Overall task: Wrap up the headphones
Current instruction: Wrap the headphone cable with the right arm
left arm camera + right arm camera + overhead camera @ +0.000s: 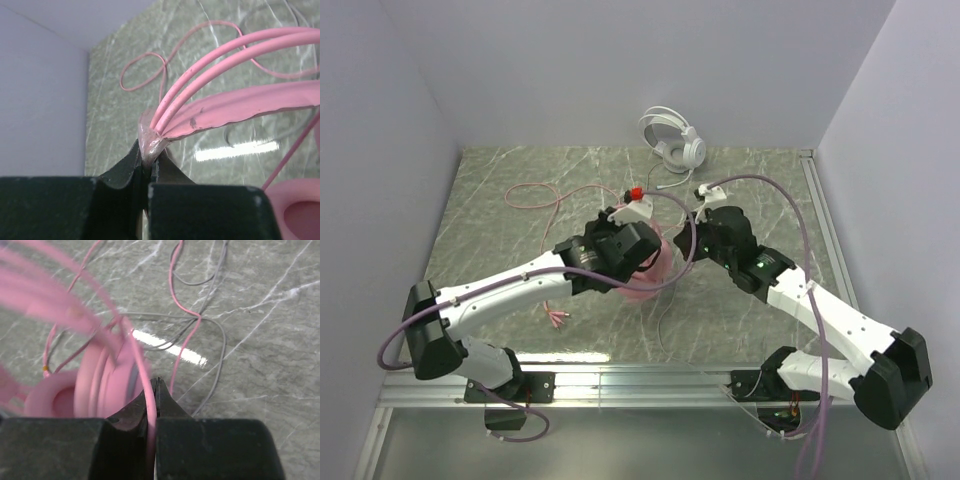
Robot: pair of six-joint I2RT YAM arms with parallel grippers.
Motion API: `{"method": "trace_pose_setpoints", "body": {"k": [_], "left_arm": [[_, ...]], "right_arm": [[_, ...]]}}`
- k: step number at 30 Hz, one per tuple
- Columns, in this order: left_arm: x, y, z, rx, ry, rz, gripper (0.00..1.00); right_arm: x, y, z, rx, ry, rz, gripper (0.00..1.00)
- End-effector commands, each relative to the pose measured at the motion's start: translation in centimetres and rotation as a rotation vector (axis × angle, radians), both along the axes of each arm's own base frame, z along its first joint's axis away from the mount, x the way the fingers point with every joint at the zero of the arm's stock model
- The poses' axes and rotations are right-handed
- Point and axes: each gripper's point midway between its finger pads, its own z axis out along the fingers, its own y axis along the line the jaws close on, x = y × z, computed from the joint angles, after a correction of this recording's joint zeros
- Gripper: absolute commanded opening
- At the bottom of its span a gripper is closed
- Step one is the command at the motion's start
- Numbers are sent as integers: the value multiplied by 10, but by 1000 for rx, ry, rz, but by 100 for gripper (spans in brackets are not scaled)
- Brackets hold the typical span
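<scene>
My left gripper (148, 162) pinches the headband end of the pink headphones (235, 107). My right gripper (154, 390) clamps their cable (141, 365), blurred close up. From above, my arms hide most of them.

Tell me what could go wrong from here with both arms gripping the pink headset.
1. The left fingers pinch only the thin end of the band of the pink headphones, so it may slip free.
2. The right fingers hold the pink cable, which crosses the grey cable; pulling could tangle them and drag the white headphones.
</scene>
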Motion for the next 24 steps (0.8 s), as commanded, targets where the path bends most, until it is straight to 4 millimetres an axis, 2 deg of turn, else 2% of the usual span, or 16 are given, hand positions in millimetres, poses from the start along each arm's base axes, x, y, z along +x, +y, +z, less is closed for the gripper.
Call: {"method": "trace_pose_setpoints", "body": {"k": [1,3,4,7,11,12,18,19,20,21,22,23,24], "left_arm": [[25,9,40,-1,-113,107,0],[33,6,43,-4,-125,114,0],[36,7,42,51,-129,120,0],[46,6,44,81,-157,143,0],[61,12,52,-15,-152,156,0],[63,13,60,-50,-169,160,0],[69,25,93,-115,-280,215,0],[70,24,96,-139,-287,214,0],[71,23,98,-157,-294,212,0],[72,22,99,-167,-303,217,0],[74,21,101,-182,-322,221,0],[75,21,101,-183,-332,228,0],[76,21,94,-166,-330,234,0]], "right_arm": [[-9,0,40,63,-39,25,0],[-23,13,49,122,-29,116,0],[-28,17,54,155,-30,142,0],[-42,26,72,228,-40,217,0],[-61,32,82,253,-22,312,0],[-67,36,83,263,-7,351,0],[-64,38,64,242,66,334,0],[-65,45,72,280,39,365,0],[-76,54,75,324,53,440,0],[-80,59,73,363,88,460,0],[-86,68,88,423,58,529,0],[-88,70,88,444,80,537,0],[-87,77,99,493,64,557,0]]}}
